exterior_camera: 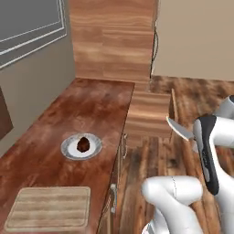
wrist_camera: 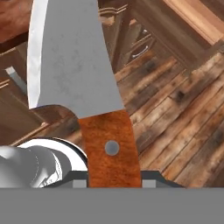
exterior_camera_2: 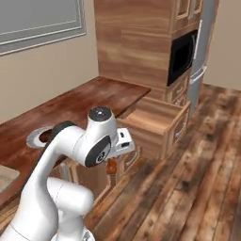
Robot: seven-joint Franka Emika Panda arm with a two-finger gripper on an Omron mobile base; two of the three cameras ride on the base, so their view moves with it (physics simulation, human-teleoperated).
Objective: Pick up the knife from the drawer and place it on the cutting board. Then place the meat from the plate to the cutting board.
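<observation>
the tool gripped the knife by its wooden handle, above the floor beside the open drawer. the meat lay on the plate, near the cutting board on the tabletop.

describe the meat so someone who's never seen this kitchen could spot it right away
Start at the long reddish-brown counter. About halfway along sits a round grey-rimmed plate, beyond the pale cutting board. The meat is the small dark brown lump in its middle, the only dark thing on that plate.
</observation>
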